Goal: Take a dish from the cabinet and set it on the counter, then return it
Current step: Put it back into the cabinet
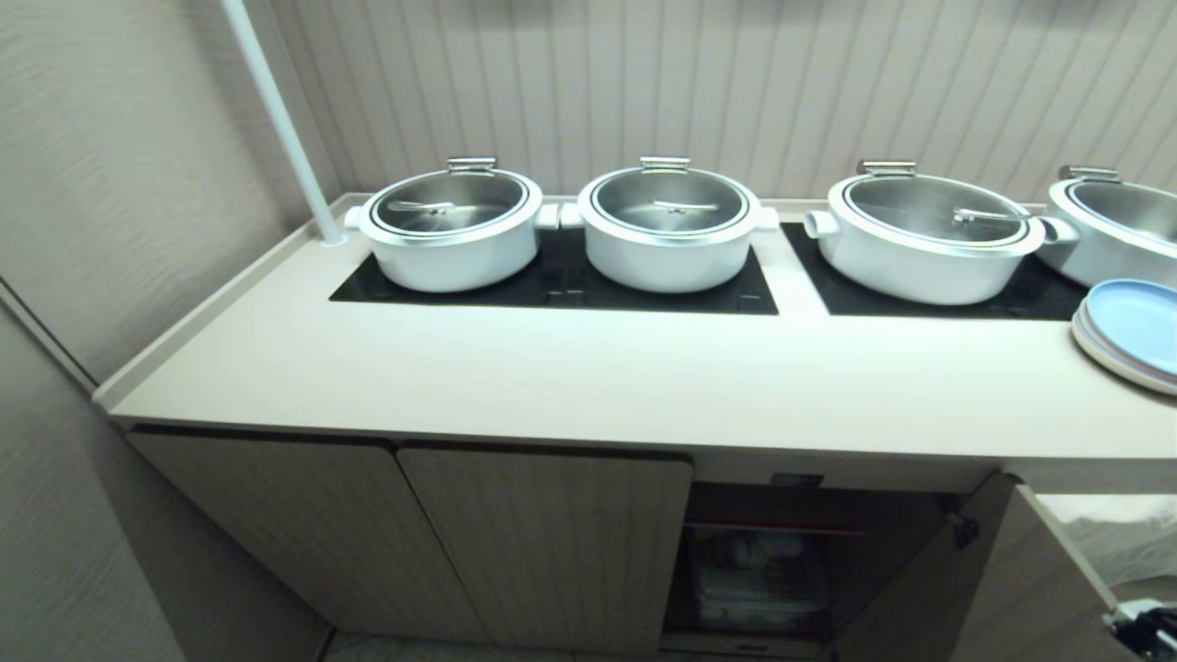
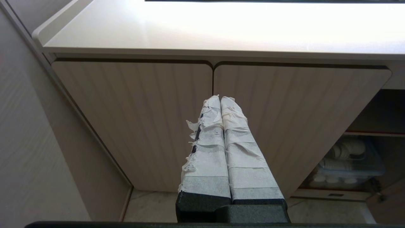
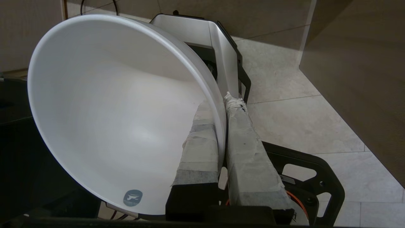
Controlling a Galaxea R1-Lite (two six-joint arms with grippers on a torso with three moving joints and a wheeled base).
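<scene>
Counter (image 1: 588, 386) ahead held pots and plates, cabinet (image 1: 763, 561) open below-right. Right gripper (image 3: 221, 126) clamped bowl (image 3: 110, 120) rim, one finger inside, one outside, low beside cabinet. Left gripper (image 2: 220, 101) closed, empty, facing shut doors.

We see a plain white bowl (image 3: 110, 110) with a small grey-blue sticker (image 3: 132, 197) inside it. The counter (image 1: 588, 386) is cream, with black glass cooktop panels (image 1: 552, 285). The pots (image 1: 451, 230) are white under steel-grey lids (image 1: 668, 200). The cabinet (image 1: 552, 542) doors are beige wood-grain with vertical ribs. The top plate (image 1: 1136, 326) is pale blue. The floor (image 3: 300, 120) tiles are beige.
</scene>
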